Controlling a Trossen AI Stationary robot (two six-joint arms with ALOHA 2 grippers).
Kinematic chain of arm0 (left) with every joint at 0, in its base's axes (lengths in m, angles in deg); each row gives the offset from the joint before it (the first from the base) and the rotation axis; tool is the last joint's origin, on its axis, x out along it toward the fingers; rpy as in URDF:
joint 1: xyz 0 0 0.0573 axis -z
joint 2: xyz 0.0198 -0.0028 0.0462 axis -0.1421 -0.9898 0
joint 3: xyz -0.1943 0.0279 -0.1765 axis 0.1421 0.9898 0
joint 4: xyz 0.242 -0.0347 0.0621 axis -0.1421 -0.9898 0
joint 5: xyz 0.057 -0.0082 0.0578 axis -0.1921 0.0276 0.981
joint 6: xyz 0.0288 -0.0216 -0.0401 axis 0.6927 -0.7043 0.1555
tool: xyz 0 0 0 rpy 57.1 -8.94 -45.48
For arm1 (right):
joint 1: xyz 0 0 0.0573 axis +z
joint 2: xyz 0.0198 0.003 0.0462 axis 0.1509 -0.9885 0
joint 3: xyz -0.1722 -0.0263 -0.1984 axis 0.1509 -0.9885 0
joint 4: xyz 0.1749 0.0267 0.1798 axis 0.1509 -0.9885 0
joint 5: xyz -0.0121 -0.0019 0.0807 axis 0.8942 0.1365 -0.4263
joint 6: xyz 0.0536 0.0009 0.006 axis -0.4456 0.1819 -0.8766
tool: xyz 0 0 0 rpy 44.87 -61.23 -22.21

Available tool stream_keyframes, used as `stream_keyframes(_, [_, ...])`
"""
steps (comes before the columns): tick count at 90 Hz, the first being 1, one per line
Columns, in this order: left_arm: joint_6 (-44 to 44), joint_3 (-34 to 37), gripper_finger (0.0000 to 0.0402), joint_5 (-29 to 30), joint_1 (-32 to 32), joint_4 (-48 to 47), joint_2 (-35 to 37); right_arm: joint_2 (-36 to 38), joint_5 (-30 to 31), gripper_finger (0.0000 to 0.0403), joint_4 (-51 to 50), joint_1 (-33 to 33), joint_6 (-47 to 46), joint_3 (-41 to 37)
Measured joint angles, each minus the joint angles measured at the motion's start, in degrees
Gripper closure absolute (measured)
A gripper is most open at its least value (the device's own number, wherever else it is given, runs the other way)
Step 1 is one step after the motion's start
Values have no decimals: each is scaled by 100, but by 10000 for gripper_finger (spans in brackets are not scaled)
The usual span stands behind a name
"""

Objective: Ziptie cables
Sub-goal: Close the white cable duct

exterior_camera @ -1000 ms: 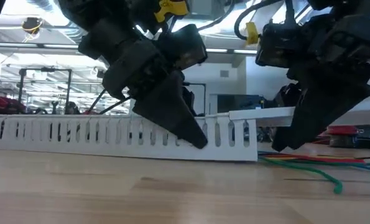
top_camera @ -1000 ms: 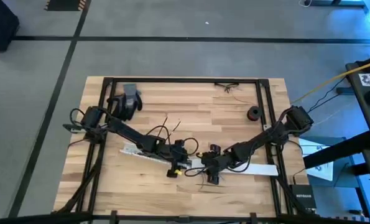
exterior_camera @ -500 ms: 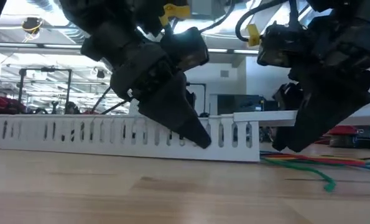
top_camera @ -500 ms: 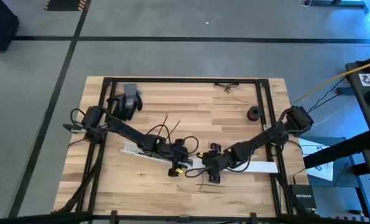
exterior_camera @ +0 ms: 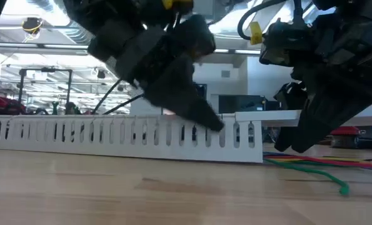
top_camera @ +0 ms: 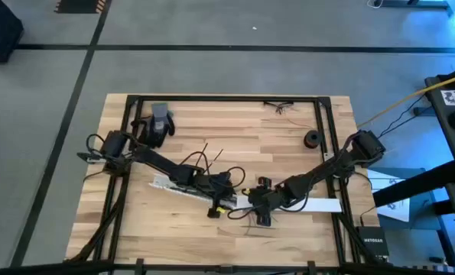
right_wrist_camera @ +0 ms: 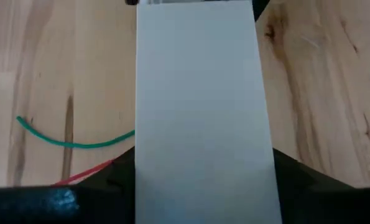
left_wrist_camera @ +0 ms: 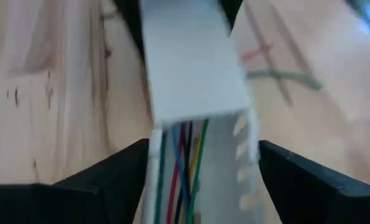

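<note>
coloured cables [left_wrist_camera: 180,163] (green, red, blue, yellow) lay inside the white slotted duct [exterior_camera: 110,136] near the bench's [top_camera: 288,145] front middle, loose ends trailing onto the wood beside it [exterior_camera: 323,167]. left end effector [top_camera: 222,200] was spread wide, a finger on each side of the duct, clasping nothing. right end effector [top_camera: 251,205] sat just beside it over the flat white cover strip [right_wrist_camera: 200,112], fingers either side; can't tell if clenched. farther back: dark glove [top_camera: 158,122], small black roll [top_camera: 313,139], thin wire bits [top_camera: 281,106].
</note>
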Motion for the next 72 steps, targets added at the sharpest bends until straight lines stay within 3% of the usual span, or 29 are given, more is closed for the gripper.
stream_keyframes(31, [-91, -24, 114, -68, 17, 355, -215, 0, 32, 187, 13, 0, -15, -4])
stream_keyframes(57, [-154, -28, 184, 50, -96, 249, -267, 0, 64, 187, 36, 0, -54, -11])
stream_keyframes(72, [-195, -28, 192, 155, -96, 348, -269, -15, 248, 187, 220, 0, -132, -24])
